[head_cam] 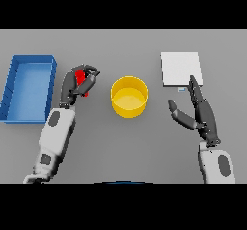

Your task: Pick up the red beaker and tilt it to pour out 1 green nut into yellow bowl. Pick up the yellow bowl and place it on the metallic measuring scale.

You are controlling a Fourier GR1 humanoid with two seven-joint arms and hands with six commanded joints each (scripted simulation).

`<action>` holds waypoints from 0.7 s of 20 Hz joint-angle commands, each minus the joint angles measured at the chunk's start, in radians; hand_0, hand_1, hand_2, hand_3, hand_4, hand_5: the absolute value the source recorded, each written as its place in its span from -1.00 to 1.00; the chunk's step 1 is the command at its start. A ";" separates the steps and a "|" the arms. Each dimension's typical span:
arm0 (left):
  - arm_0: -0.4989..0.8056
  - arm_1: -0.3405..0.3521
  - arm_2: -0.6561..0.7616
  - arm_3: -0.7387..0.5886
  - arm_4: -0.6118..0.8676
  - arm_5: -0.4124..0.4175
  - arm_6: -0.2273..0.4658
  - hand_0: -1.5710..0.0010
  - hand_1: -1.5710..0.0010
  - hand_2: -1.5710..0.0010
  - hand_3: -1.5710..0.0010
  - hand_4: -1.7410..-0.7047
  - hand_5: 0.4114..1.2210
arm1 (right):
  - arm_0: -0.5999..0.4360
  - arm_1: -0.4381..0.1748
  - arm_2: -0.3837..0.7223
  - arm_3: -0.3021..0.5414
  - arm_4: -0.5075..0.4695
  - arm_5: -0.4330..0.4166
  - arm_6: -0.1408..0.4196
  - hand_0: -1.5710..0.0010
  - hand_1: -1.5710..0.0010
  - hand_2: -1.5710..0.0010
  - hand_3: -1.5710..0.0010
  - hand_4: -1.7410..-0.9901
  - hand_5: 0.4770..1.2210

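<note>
The yellow bowl (129, 96) stands upright at the middle of the grey bench (125, 142). To its left, the left hand (79, 83) has its fingers curled around the red beaker (83, 80), with a blue tray (10, 86) farther left. To the bowl's right, the right hand (198, 112) shows straight, spread fingers, its fingertips overlapping the metallic measuring scale (180, 68).
</note>
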 commanded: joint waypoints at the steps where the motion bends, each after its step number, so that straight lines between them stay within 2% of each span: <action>1: 0.001 -0.001 -0.003 0.008 -0.001 0.006 -0.030 -0.59 -0.58 -0.57 -0.43 -0.66 0.65 | 0.000 0.001 0.002 -0.002 0.004 -0.002 0.001 1.00 1.00 1.00 1.00 0.20 -0.53; 3: -0.001 0.004 -0.014 0.008 0.004 0.001 -0.033 -0.74 -0.73 -0.73 -0.50 -0.77 0.77 | -0.008 -0.001 -0.001 0.008 0.002 -0.001 0.001 1.00 1.00 1.00 1.00 0.20 -0.54; 6: 0.009 0.007 -0.039 0.004 -0.009 0.000 -0.057 -0.87 -0.86 -0.86 -0.74 -0.62 0.88 | 0.002 0.002 0.001 0.009 0.002 0.001 -0.019 1.00 1.00 1.00 1.00 0.21 -0.54; 9: 0.011 0.016 -0.045 -0.035 -0.018 -0.006 -0.031 -0.93 -0.93 -0.93 -0.87 -0.56 0.94 | 0.003 0.005 0.003 0.010 0.001 0.002 -0.028 1.00 1.00 1.00 1.00 0.20 -0.53; 14: 0.016 0.017 -0.064 -0.158 -0.053 -0.003 0.031 -0.98 -0.98 -0.98 -0.96 -0.53 0.98 | 0.006 0.008 0.015 0.002 0.019 -0.004 -0.016 1.00 1.00 1.00 1.00 0.19 -0.50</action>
